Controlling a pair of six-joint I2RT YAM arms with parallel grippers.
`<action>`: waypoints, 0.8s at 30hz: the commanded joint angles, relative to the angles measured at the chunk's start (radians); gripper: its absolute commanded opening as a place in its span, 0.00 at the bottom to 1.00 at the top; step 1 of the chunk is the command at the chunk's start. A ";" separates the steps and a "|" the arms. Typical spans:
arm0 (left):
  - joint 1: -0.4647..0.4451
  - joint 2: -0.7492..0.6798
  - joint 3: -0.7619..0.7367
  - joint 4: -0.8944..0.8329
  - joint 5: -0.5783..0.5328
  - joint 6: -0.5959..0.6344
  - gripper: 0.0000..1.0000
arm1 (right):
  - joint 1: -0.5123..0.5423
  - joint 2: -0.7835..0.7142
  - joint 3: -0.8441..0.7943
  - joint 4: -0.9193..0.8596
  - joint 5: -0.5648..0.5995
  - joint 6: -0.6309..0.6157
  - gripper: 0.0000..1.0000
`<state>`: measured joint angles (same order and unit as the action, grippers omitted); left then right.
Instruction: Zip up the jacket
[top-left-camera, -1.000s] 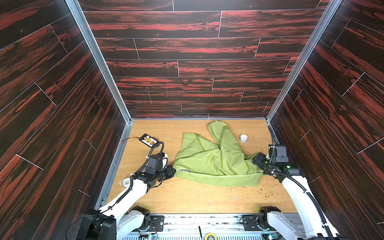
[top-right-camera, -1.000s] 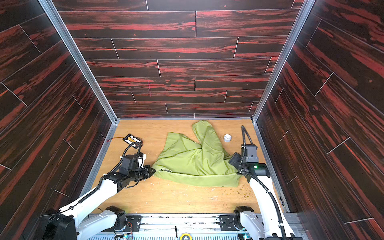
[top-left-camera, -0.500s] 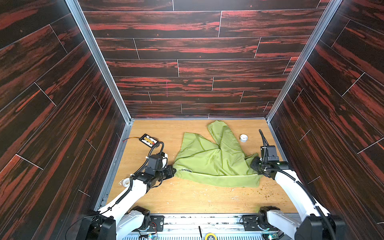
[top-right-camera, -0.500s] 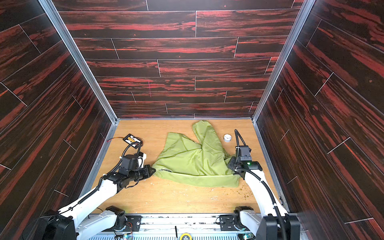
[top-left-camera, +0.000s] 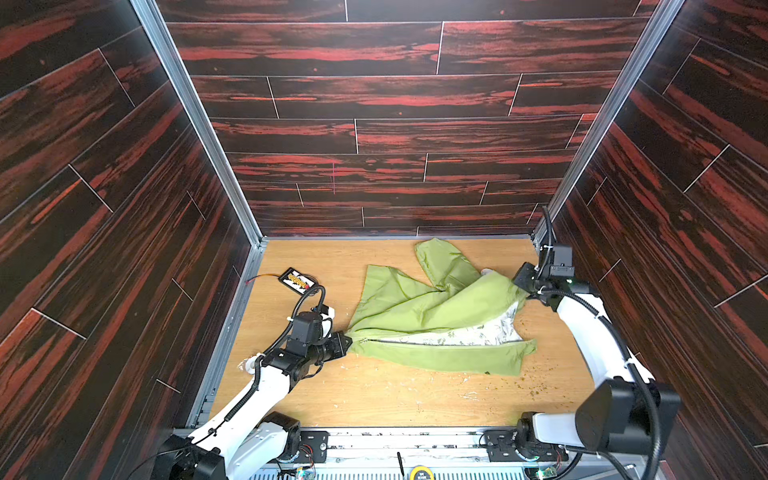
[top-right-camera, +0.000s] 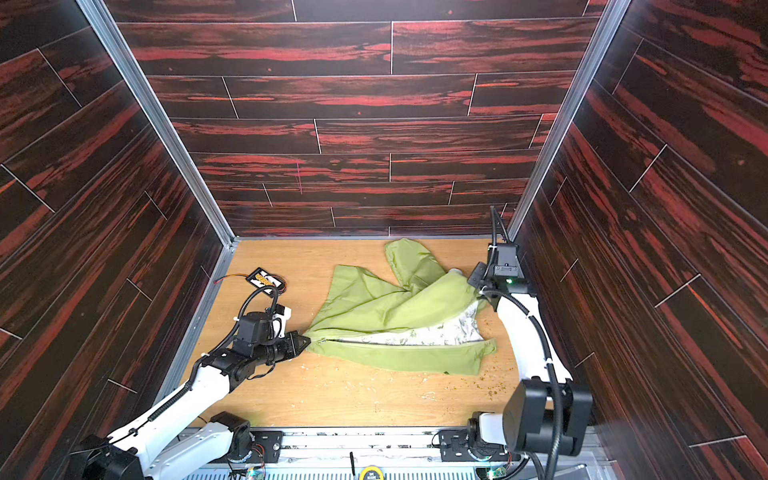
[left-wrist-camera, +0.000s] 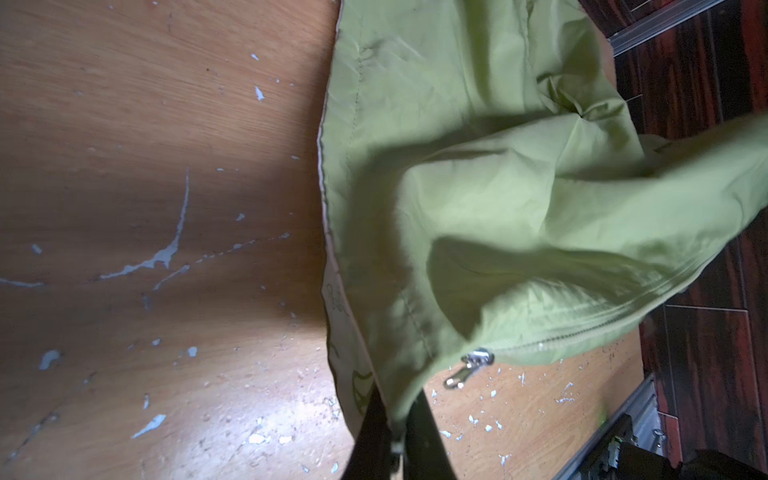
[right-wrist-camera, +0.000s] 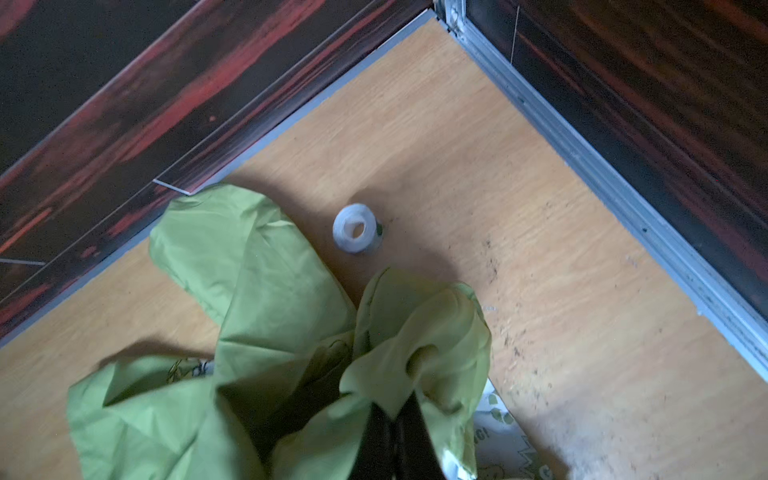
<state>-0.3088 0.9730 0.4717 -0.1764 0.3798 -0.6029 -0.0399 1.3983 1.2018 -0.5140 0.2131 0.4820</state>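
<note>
Leftmost, the left gripper (top-left-camera: 347, 341) is pinched tight on a hem corner of the jacket (top-left-camera: 419, 307) beside the zipper pull (left-wrist-camera: 467, 370), the jacket lies across the table (top-left-camera: 374, 399) with its front gaping over white lining (top-left-camera: 478, 332), and the right gripper (top-left-camera: 524, 291) is clamped on the raised upper flap.

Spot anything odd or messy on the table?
Yes. Crumbs and white flakes litter the table in front of the jacket; the wood looks scratched. A white tape roll sits by a sleeve, and a wired black module lies loose at far left.
</note>
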 joint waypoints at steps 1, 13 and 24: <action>0.002 -0.023 -0.017 0.052 0.044 0.005 0.00 | -0.025 0.083 -0.005 -0.018 -0.031 -0.036 0.00; 0.000 -0.030 -0.021 0.127 0.130 -0.030 0.00 | -0.118 -0.014 -0.052 0.045 -0.169 -0.016 0.66; -0.004 -0.017 0.014 0.115 0.154 -0.046 0.00 | 0.303 -0.212 -0.005 -0.025 -0.315 0.106 0.54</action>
<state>-0.3092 0.9657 0.4603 -0.0738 0.5163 -0.6468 0.1219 1.2129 1.1965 -0.4984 -0.0113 0.5228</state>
